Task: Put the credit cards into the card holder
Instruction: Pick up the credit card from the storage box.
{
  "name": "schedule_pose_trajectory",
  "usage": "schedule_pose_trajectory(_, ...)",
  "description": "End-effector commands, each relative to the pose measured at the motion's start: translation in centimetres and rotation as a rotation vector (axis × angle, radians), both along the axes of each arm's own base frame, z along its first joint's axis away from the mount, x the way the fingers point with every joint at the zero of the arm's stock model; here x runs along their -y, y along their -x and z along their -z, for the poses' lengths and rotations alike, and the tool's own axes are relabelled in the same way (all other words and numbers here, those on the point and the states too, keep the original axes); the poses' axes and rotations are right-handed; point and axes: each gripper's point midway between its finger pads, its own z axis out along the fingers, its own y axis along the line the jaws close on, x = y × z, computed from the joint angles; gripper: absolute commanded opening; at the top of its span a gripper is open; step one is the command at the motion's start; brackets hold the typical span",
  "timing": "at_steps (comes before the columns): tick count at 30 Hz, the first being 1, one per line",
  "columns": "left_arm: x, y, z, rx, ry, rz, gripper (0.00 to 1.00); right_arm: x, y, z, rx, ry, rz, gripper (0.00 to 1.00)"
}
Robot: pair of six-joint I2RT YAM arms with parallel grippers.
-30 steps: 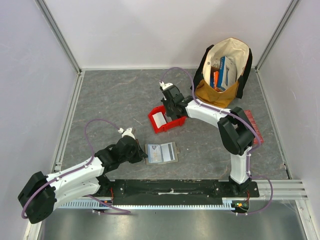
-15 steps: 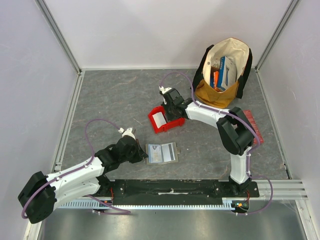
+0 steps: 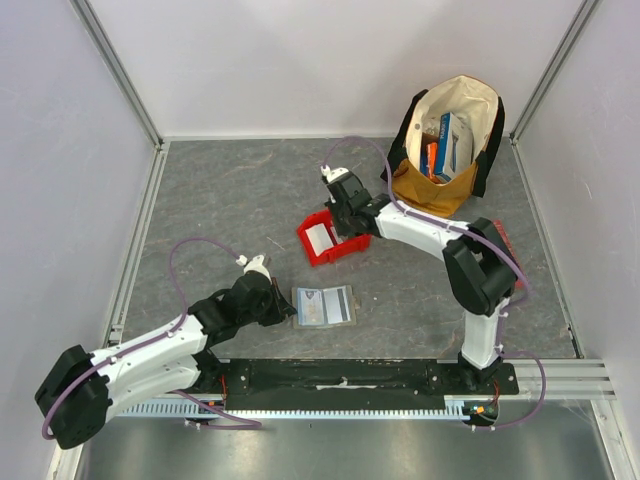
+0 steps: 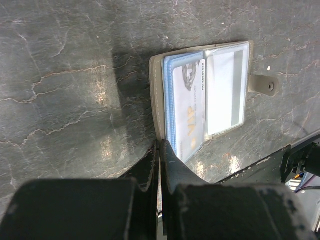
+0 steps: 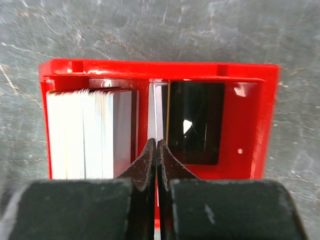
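The grey card holder (image 3: 323,306) lies open on the table with its clear sleeves up and a pale blue card (image 4: 187,110) in one sleeve. My left gripper (image 3: 287,310) is shut on the holder's left cover edge (image 4: 156,100). A stack of white credit cards (image 5: 90,132) stands on edge in the left side of the red bin (image 3: 330,240). My right gripper (image 5: 157,143) is over the bin (image 5: 260,125) and shut on one thin card (image 5: 159,107), seen edge-on. It also shows in the top view (image 3: 345,212).
A tan and black bag (image 3: 450,185) with upright colourful boxes (image 3: 443,140) stands at the back right. A long red ribbed box (image 3: 507,240) lies beside the right arm. The holder's snap tab (image 4: 264,85) points towards the table's right side.
My right gripper has shifted slightly over the red bin, still pinching the card. The left arm and the card holder have not moved.
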Motion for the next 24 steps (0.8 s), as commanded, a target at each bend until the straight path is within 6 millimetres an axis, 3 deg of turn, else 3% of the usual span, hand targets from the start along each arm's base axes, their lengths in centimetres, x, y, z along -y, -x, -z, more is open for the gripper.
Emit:
schedule_pose_trajectory(1,0.1,-0.3,-0.6,0.042,0.006,0.018,0.02,0.7,-1.9,-8.7,0.215,-0.085,0.053,0.0)
schedule_pose_trajectory(6,0.2,-0.3,-0.6,0.042,0.005,0.022,0.02,1.7,-0.2,-12.1,0.31,-0.216,0.086,0.0)
schedule_pose_trajectory(9,0.2,-0.3,-0.7,0.042,0.008,0.018,0.02,1.4,1.6,-13.1,0.298,-0.318,0.07,0.0)
schedule_pose_trajectory(16,0.2,-0.4,-0.7,0.043,0.009,0.011,0.02,0.1,7.7,-11.9,0.208,-0.521,0.102,0.0)
schedule_pose_trajectory(24,0.4,-0.6,-0.8,0.04,0.021,0.007,0.02,-5.4,15.4,-8.1,0.071,-0.676,0.117,0.0)
